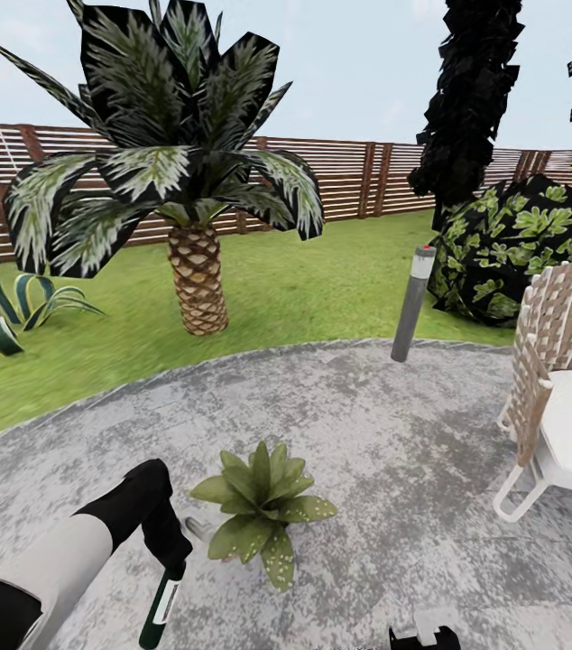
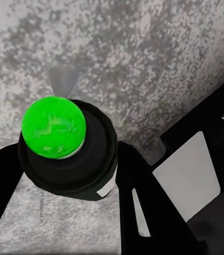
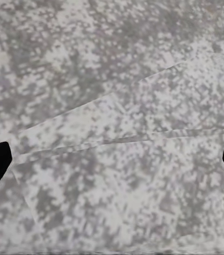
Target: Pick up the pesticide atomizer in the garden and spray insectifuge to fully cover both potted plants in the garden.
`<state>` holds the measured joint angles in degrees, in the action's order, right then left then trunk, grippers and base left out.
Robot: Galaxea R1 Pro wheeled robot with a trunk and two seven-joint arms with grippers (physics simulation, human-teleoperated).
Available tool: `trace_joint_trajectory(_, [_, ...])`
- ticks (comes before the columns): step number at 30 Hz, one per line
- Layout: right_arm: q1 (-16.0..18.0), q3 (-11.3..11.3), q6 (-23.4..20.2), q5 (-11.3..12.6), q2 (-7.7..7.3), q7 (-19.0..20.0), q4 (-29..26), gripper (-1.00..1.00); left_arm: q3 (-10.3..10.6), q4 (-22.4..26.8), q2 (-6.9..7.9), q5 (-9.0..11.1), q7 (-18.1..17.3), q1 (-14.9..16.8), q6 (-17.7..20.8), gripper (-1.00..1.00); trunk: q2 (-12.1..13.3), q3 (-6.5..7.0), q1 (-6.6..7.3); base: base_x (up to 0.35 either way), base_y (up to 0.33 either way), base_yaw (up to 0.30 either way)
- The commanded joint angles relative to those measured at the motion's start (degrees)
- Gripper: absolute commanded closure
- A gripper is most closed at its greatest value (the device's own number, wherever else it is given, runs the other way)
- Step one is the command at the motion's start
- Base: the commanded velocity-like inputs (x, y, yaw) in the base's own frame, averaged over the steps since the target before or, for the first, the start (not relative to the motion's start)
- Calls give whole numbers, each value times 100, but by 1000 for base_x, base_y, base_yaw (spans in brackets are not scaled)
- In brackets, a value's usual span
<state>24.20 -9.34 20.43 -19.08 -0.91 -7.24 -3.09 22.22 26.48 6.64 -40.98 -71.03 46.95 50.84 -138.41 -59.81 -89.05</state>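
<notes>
Left gripper (image 1: 170, 552) clamped on slim dark green pesticide atomizer bottle with white label (image 1: 161, 607), bottle hanging down over the round grey speckled paved patio (image 1: 394, 424), near its front edge. Left wrist view: black fingers (image 2: 144, 207) hug the bottle (image 2: 69, 164) on both sides, bright green cap end facing camera. Just right of the bottle, potted plant, rosette of pointed green leaves (image 1: 262, 506), sits on the patio; pot hidden under leaves. Right gripper (image 3: 112, 154) spread wide, holding nothing, fingertips at frame sides over bare paving. Farther right: grey lamp post (image 1: 412, 303) at patio's far edge, white woven chair (image 1: 561, 397) at its right edge.
</notes>
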Motion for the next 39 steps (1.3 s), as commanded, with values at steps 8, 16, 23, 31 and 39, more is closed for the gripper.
trace_joint_trajectory(8, [6,-42,23,-61,2,-23,10,-100,-5,14,4,-25,497,-219,23,100,-2,-5,1,0,64,-291])
trace_joint_trajectory(16, [6,-42,23,-61,2,-23,10,-100,-9,-4,25,-24,547,-239,22,100,-2,-5,1,-28,11,-124])
trace_joint_trajectory(23, [6,-42,23,-61,3,-23,12,-100,-16,-37,15,-21,669,-239,22,100,-2,-5,1,-102,227,-6])
trace_joint_trajectory(31, [6,-42,22,-61,3,-23,16,-100,-24,-45,35,-24,682,-239,22,100,-2,-5,1,113,304,-272])
trace_joint_trajectory(39, [6,-42,22,-61,3,-23,18,-100,-25,-159,34,36,1043,-560,-28,100,-2,-5,1,35,88,-151])
